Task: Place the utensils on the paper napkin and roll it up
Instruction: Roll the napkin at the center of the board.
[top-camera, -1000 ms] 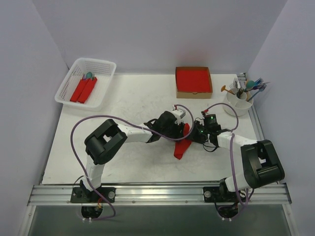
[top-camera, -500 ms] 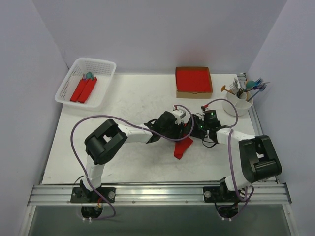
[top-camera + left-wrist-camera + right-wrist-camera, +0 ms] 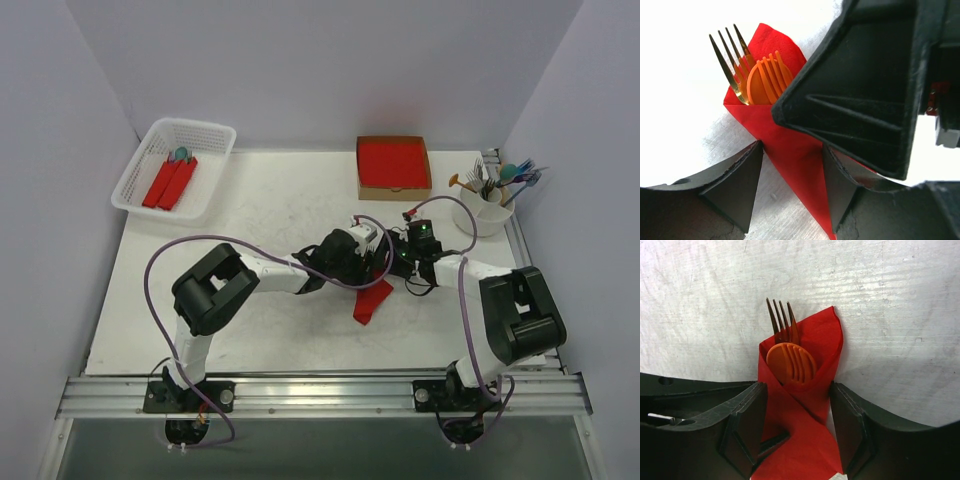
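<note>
Paper napkin [image 3: 371,300] lies mid-counter [image 3: 250,200], right of centre, with both arms converged over its far end.

Left gripper [image 3: 792,147]: jaws spread, one on each side of the napkin, tips at its edges. The paper is flat between them, so it reads as straddling, not squeezing.

Right gripper [image 3: 799,387]: same pose, jaws apart, a sliver of bare counter beside the right-hand jaw, nothing held. In the left wrist view its body hangs over the left jaws, so it's tight quarters.

Napkin is folded into a cone, not a tight roll yet. The wide mouth faces away from both wrist cameras and the narrow tail runs back between the jaws. Long axis lies along the fingers, so either gripper would close across the width. Neither arm is nearer; both are on it.

Utensils [image 3: 762,80] are inside, heads poking out of the mouth: metal fork [image 3: 727,55] behind, orange fork [image 3: 772,70] over orange spoon [image 3: 751,87].
</note>
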`<state>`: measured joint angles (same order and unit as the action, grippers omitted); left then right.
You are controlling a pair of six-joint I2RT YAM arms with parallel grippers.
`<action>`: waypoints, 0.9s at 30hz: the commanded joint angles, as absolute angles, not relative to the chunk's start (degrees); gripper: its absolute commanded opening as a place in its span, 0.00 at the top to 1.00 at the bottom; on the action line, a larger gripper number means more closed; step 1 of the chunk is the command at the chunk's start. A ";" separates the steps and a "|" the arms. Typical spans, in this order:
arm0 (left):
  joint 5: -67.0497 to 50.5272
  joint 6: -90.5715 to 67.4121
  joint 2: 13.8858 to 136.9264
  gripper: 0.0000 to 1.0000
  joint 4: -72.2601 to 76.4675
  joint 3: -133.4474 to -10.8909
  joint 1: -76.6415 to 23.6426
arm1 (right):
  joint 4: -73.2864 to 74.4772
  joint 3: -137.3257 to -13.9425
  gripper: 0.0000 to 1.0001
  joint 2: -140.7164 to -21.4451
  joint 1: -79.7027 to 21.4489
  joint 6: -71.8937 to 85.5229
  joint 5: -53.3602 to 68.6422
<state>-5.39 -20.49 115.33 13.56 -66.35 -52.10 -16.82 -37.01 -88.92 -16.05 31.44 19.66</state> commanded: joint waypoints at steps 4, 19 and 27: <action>-6.50 -20.74 115.84 0.37 12.56 -63.46 -52.56 | -9.32 -36.13 0.48 -91.67 -19.07 31.37 14.24; -7.38 -21.18 115.84 0.36 14.59 -62.23 -52.56 | -12.48 -34.01 0.74 -94.66 -20.74 34.36 14.15; -7.82 -21.18 114.61 0.35 14.41 -62.14 -51.51 | -13.01 -33.31 0.97 -94.39 -20.92 34.89 14.15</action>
<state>-6.46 -20.73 115.07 18.70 -63.70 -52.03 -22.55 -36.40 -91.70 -19.81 36.23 15.88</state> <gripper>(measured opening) 0.648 0.132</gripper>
